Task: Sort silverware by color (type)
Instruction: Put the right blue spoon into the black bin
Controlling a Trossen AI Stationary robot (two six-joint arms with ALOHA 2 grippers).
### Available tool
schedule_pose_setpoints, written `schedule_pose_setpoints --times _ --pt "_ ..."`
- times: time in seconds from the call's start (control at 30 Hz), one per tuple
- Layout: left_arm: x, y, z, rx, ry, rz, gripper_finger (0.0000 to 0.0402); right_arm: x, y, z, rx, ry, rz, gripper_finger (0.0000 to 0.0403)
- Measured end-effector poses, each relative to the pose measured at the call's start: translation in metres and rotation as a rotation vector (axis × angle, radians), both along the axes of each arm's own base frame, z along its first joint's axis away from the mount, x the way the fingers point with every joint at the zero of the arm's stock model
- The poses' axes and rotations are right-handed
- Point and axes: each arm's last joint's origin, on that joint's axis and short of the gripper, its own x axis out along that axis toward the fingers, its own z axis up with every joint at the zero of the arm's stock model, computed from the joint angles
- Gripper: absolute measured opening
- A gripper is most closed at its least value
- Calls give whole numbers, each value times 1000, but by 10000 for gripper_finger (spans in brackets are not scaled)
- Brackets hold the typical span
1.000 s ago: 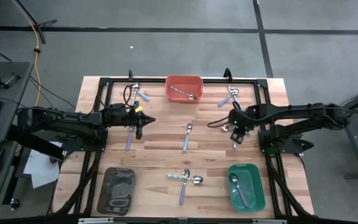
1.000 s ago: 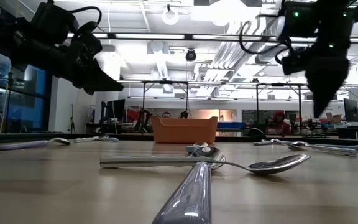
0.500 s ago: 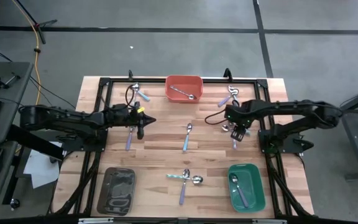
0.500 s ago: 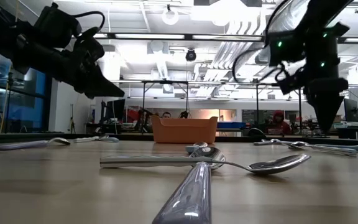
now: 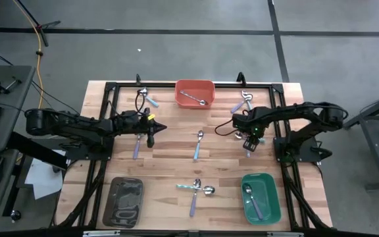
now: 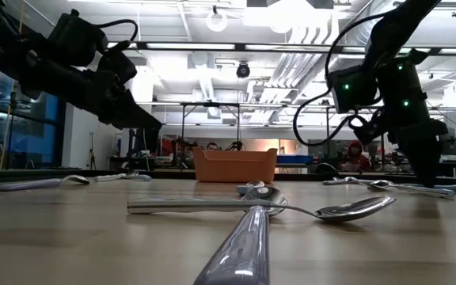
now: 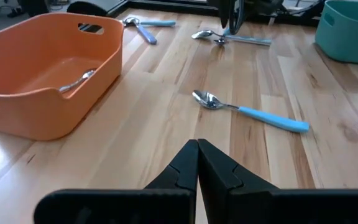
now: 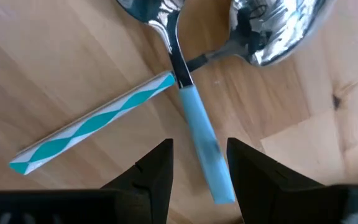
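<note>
Reaching steeply down, the right pincer (image 8: 196,177) straddles a blue-handled spoon (image 8: 194,124), fingers spread; the left pincer (image 7: 197,163) hovers pressed together.

- A light-blue-handled spoon (image 5: 198,145) is laid at mid-counter.
- A lavender spoon (image 5: 137,146) is laid toward the left.
- Two crossed spoons (image 5: 196,189) are seen near the front edge.
- One spoon (image 5: 193,98) is held in the orange tray, another (image 5: 252,201) in the teal tray.
- Two overlapping spoons (image 8: 191,106) are seen at the right.
</note>
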Motion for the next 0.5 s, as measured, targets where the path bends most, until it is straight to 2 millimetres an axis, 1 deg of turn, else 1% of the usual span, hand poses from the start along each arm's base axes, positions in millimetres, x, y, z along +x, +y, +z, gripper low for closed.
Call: schedule_pose_setpoints --times 0.3,0.5 --pt "4 1 -9 -9 31 0 0 2 -1 -5 8 11 2 133" --pt "4 1 -10 -22 25 5 0 2 0 -5 14 7 2 133"
